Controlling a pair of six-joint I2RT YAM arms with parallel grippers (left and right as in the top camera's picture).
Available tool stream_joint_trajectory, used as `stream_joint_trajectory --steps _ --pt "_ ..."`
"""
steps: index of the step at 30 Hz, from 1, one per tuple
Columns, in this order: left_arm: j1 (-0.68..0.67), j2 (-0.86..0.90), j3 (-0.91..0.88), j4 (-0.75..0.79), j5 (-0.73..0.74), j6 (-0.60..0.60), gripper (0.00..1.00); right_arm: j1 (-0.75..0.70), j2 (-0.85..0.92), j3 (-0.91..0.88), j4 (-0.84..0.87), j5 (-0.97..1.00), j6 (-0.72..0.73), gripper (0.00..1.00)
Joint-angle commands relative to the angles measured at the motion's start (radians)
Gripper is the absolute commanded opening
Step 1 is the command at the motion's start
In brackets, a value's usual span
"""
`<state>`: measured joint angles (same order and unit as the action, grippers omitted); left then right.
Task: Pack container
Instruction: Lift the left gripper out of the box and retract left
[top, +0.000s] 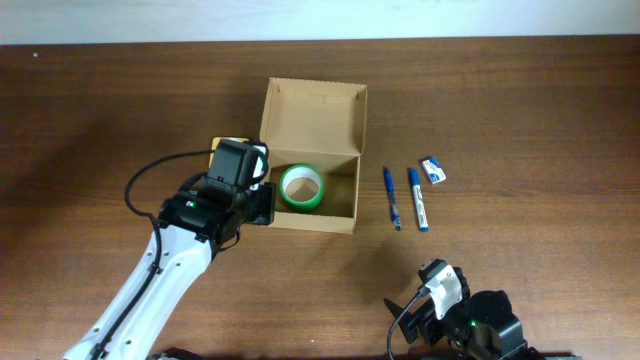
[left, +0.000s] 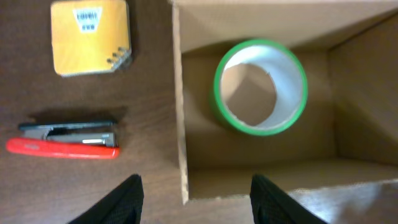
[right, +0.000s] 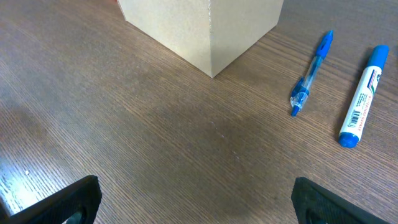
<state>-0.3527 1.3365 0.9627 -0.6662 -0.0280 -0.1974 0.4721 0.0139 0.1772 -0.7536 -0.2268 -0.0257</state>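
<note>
The container (top: 312, 150) is a tan cardboard box at mid-table, its lid flap standing open at the back. A green tape roll (top: 301, 187) lies inside it, also plain in the left wrist view as the tape roll (left: 260, 87). My left gripper (left: 197, 193) hovers open above the box's left wall (left: 180, 112), one finger over the table and one over the box, holding nothing. My right gripper (right: 196, 199) is wide open and empty above bare wood, short of the container's corner (right: 208, 31).
A yellow notepad (left: 90, 36) and a red and black stapler (left: 62, 140) lie left of the box. To its right lie a blue pen (top: 391, 197), a blue marker (top: 417, 198) and a small eraser (top: 434, 170). The right arm (top: 470, 325) sits at the front edge.
</note>
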Motion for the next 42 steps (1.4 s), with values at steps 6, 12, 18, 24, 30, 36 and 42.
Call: stream_joint_trajectory --steps 6,12,18,24,30,36,42 --pt "0.025 0.054 -0.067 0.063 0.059 0.019 0.54 0.008 -0.011 -0.007 0.003 -0.005 0.008 0.99" --pt "0.025 0.110 -0.067 0.099 0.097 0.000 0.54 0.008 -0.011 -0.007 0.003 -0.005 0.008 0.99" --pt "0.025 0.150 -0.067 0.105 0.138 -0.045 0.49 0.008 -0.011 -0.007 0.003 -0.005 0.008 0.99" --pt "0.024 0.150 -0.066 0.109 0.199 -0.057 0.48 0.008 -0.011 -0.007 0.003 -0.005 0.008 0.99" --pt "0.022 0.150 -0.066 0.102 0.228 -0.079 0.48 0.008 -0.011 -0.007 0.003 -0.005 0.008 0.99" --pt "0.007 0.150 -0.066 0.099 0.222 -0.079 0.48 0.008 -0.011 -0.007 0.003 -0.005 0.008 0.99" --pt "0.007 0.058 -0.024 0.045 0.185 -0.079 0.49 0.008 -0.011 -0.007 0.003 -0.005 0.008 0.99"
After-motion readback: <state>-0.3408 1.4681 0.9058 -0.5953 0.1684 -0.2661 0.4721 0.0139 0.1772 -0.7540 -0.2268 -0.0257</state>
